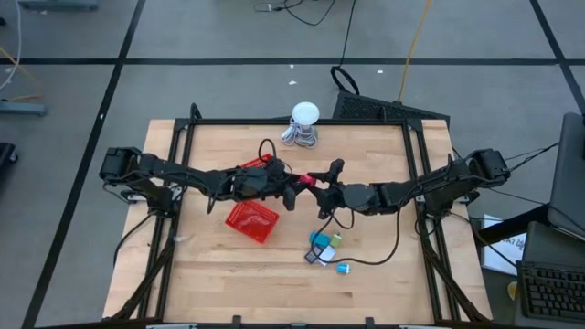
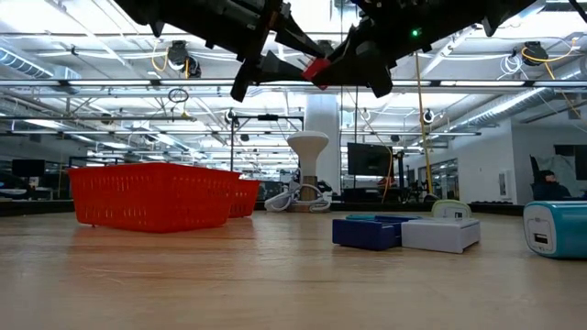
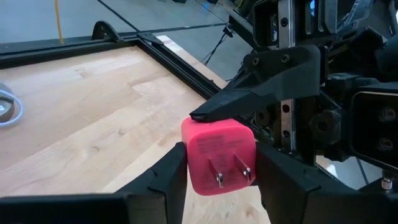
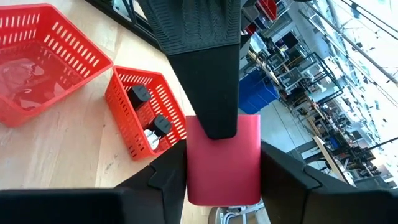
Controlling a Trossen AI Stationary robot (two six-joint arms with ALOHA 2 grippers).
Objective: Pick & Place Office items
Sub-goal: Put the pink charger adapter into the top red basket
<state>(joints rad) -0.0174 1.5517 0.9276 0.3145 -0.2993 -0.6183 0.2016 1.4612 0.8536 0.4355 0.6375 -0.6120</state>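
Note:
A pink-red plug charger (image 3: 217, 155) with two metal prongs hangs high above the table's middle (image 1: 308, 181), between both grippers (image 2: 316, 69). My left gripper (image 1: 294, 189) comes from the table's left and my right gripper (image 1: 322, 185) from its right; each is shut on the charger. More small items lie on the table nearer the near edge: a light blue and green one (image 1: 322, 240), a dark and a white one (image 1: 314, 257), and a light blue one (image 1: 343, 268). Black and white pieces lie in a red basket (image 4: 149, 121). My left gripper pinches the pink-red charger by two opposite side faces (image 3: 189, 168), coming level from the table's left; the pronged face points back at its wrist. The charger is lifted clear. My right gripper pinches the charger's other pair of faces (image 4: 193, 180) from the table's right, crosswise to the left fingers; one of its fingers (image 3: 249, 99) lies on the top edge.
Two red mesh baskets stand left of centre: one (image 1: 251, 219) in the open, one (image 1: 260, 166) under the left arm. A white round-headed gadget with coiled cable (image 1: 304, 123) stands by the far edge. A black cable (image 1: 375, 256) hangs in a loop from the right arm, above the table's right half.

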